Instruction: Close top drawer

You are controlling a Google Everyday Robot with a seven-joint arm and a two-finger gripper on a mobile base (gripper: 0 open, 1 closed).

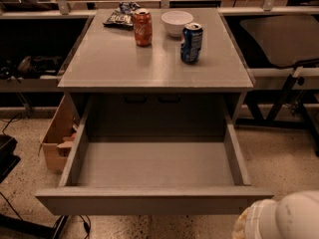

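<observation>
The top drawer is pulled far out of the grey cabinet toward the camera. Its wide plain front panel runs along the bottom of the view, and its deep grey tray holds nothing. Two dark handles show in shadow at the back, under the cabinet top. My gripper is at the bottom right corner, just below and in front of the right end of the drawer's front panel, mostly cut off by the frame edge. Only its white rounded body and a cream-coloured part show.
On the cabinet top stand a red can, a blue can, a white bowl and a dark snack bag. A cardboard box sits on the floor at the left. Black frames stand at the right.
</observation>
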